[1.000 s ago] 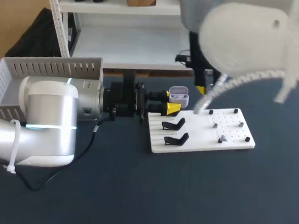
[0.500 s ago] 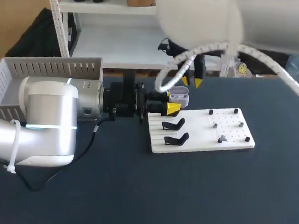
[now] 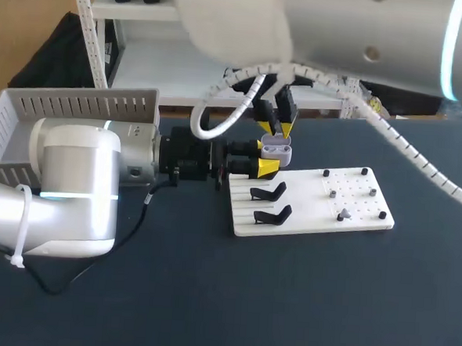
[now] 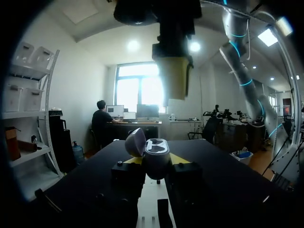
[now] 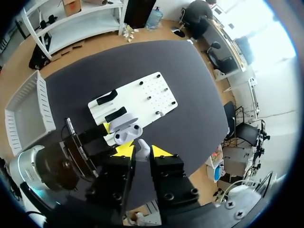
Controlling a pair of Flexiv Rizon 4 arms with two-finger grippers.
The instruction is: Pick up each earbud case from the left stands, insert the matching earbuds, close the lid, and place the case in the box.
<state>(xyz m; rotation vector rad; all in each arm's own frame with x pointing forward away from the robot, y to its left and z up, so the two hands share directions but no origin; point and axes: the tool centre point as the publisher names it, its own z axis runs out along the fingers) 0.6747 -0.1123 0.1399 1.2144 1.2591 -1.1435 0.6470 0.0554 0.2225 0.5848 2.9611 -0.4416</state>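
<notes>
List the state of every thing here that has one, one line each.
Case: lid open, held off the table.
Left end effector: shut on the case.
Right end effector: shut on an earbud, just above the case.
Earbud: pinched between the yellow tips, not yet in the case.
Stands: both empty.
Box: no case visible inside.

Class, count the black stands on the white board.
2: the far stand sits beside the left claw; the near stand lies closer to the white board's front edge. More may hide beneath the claw.
</notes>
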